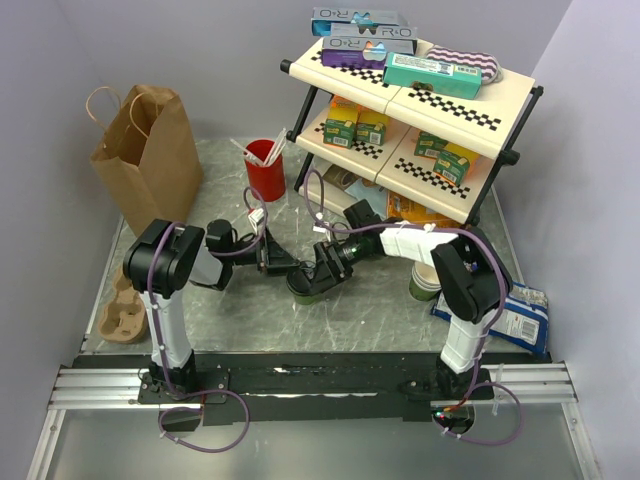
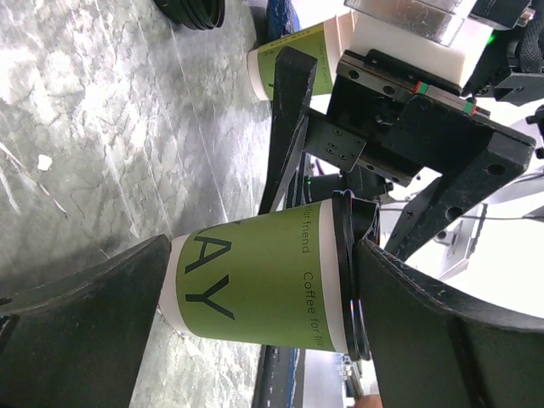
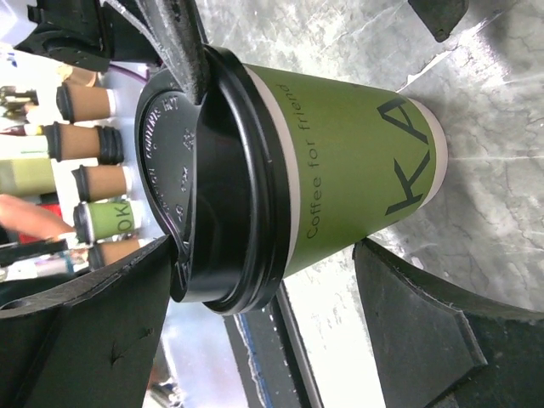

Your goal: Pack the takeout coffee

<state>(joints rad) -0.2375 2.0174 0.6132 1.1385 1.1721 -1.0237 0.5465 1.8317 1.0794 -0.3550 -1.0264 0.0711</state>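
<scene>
Within left pincer (image 2: 265, 255) — maybe touching — coffee (image 2: 255, 293)

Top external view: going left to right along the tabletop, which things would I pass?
Brown paper bag → red cup → takeout coffee → stack of green cups → blue-and-white packet.

Marbled table (image 1: 380, 320), paper bag (image 1: 148, 155), red cup (image 1: 266, 178), cup carrier (image 1: 122, 312), shelf rack (image 1: 420, 100), takeout coffee (image 2: 255, 285)

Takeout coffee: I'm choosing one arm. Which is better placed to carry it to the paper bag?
Left, probably. The left fingers and right fingers both stand open at the takeout coffee, but the paper bag stands on the left arm's side.
</scene>
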